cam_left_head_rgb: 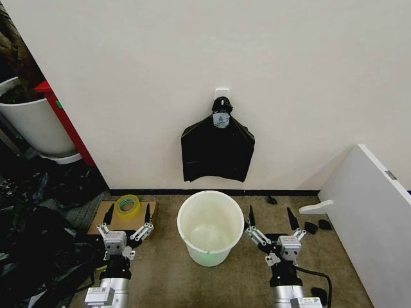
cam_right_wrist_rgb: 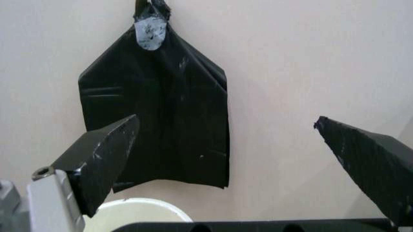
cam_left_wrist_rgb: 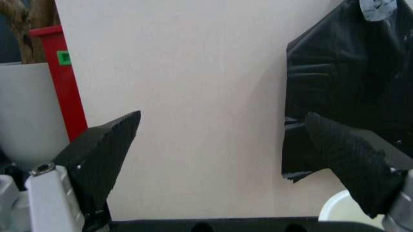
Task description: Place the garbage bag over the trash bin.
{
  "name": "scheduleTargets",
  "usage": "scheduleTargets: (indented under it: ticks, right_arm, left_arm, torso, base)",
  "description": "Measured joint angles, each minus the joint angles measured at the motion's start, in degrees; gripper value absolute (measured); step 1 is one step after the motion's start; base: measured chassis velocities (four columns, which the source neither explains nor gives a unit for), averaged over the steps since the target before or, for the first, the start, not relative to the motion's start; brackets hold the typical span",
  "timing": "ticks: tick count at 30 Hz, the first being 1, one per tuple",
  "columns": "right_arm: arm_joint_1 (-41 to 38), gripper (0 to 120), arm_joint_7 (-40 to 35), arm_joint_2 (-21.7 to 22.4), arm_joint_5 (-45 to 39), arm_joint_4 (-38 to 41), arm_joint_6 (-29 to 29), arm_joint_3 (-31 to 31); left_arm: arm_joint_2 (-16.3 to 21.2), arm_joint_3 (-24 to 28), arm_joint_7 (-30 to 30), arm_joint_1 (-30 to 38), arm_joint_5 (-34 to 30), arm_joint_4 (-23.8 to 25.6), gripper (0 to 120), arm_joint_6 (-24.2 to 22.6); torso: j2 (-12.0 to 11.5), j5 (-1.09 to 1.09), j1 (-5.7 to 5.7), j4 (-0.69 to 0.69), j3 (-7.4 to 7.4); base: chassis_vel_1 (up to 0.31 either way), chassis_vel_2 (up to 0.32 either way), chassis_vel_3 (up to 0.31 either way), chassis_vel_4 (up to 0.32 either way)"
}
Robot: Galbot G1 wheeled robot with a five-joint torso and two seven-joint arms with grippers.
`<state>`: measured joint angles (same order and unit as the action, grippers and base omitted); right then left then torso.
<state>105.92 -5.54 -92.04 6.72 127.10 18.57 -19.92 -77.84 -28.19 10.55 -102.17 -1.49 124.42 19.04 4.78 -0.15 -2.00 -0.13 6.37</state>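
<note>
Bag (cam_left_head_rgb: 217, 153): hangs on wall above bin (cam_left_head_rgb: 210, 228), midway ahead of 2 released grippers, left (cam_left_head_rgb: 127, 217), right (cam_left_head_rgb: 271, 221).

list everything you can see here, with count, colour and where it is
garbage bag: 1, black, hanging flat from a clip on the wall, above the bin
trash bin: 1, translucent white with green tint, on the floor below the bag, between the grippers
tape roll: 1, yellow-green, on the cardboard at left
cardboard: 1, brown, on the floor by the wall
large tub: 1, white, far left
red panel: 1, red, beside the tub
black sheeting: 1 heap, black, floor at left
white board: 1, white, right side
left gripper: 1, black fingers, open, left of the bin
right gripper: 1, black fingers, open, right of the bin
</note>
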Motion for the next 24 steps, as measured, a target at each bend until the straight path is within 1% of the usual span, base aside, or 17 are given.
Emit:
scheduleTargets:
  ticks: [21,24]
  right_arm:
    - [-1.29,100,0.23,0.98,-2.3,-1.23,-1.4,0.56]
    - [-3.03,100,1.17,2.14,-6.52,-1.29,-3.07,1.19]
  left_arm:
    - [-0.1,0.05,-0.44,-0.25,0.29,0.0,100,0.28]
    - [-0.14,-0.13,-0.44,-0.4,0.31,-0.15,100,0.42]
  torso:
    - [0.0,0.0,0.0,0.0,0.0]
    - [0.0,0.0,0.0,0.0,0.0]
  base:
    - [0.0,0.0,0.0,0.0]
    - [0.0,0.0,0.0,0.0]
